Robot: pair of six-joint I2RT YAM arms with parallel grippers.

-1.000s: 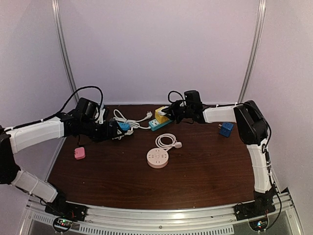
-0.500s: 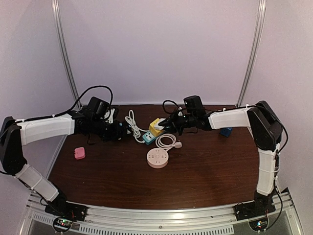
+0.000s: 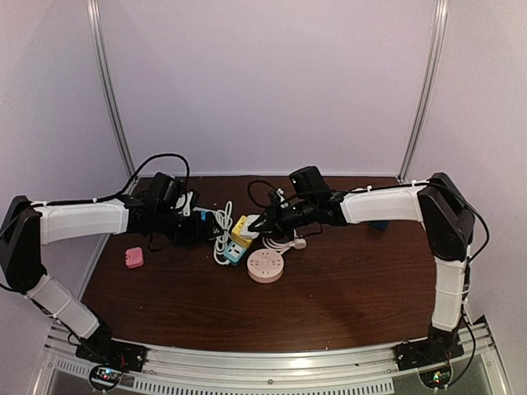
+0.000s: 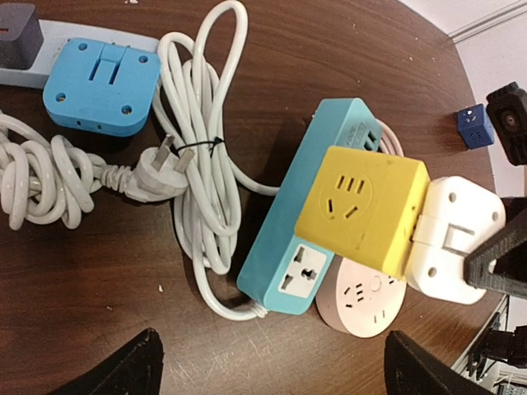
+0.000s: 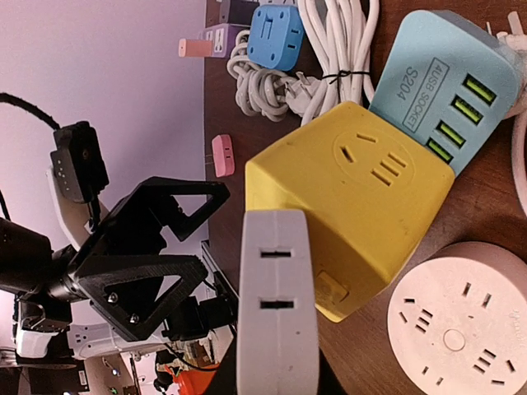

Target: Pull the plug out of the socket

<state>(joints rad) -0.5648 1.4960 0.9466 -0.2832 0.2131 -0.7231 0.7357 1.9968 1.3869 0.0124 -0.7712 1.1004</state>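
Right hand (image 3: 260, 223) snug around white plug (image 4: 457, 239)

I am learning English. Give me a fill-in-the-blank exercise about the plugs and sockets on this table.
The white square plastic plug is plugged into the ___ cube adapter.
The flat round plastic socket is ___.
The black fingers gripping the white plug belong to the ___ arm.
Missing words: yellow; pink; right.

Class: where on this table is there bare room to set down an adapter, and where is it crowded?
Free: the whole near strip of table, between the pink round socket and the front edge. Crowded: mid-table, cables, yellow cube, white plug in right claw.
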